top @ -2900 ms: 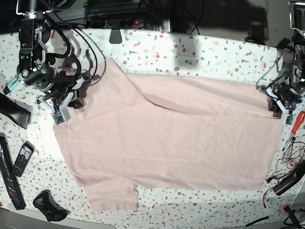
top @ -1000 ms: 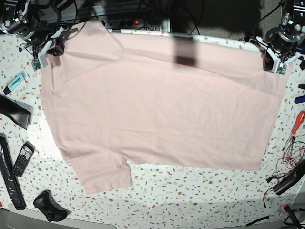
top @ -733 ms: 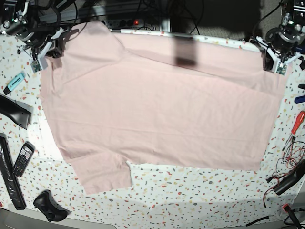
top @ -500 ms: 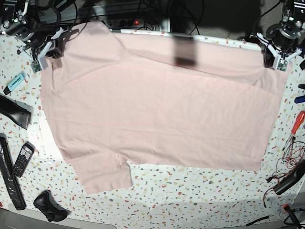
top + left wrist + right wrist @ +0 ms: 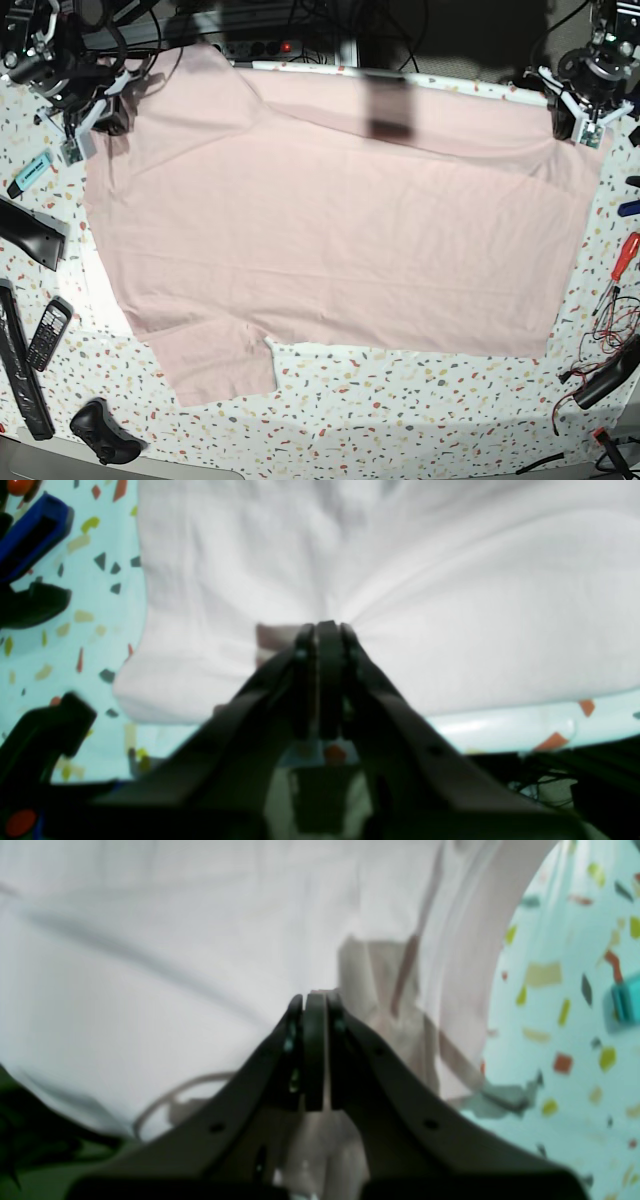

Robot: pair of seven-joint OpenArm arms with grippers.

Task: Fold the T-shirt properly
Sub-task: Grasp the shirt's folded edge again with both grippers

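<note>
front: I see bare table (image 5: 400, 410) past T-shirt (image 5: 330, 220) hem | camera-left edge: highlighter (image 5: 32, 172), mobile phone (image 5: 47, 333), black handle (image 5: 103, 432) | camera-right edge: red screwdriver (image 5: 622, 258), wires (image 5: 610, 322)

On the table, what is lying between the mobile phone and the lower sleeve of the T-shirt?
Nothing: in the base view, only bare speckled table separates the mobile phone from the lower sleeve of the T-shirt.

T-shirt spread over the table
The T-shirt (image 5: 330, 230) lies on the table (image 5: 420, 410); a phone (image 5: 47, 333) sits left, a screwdriver (image 5: 624, 256) right.
</note>
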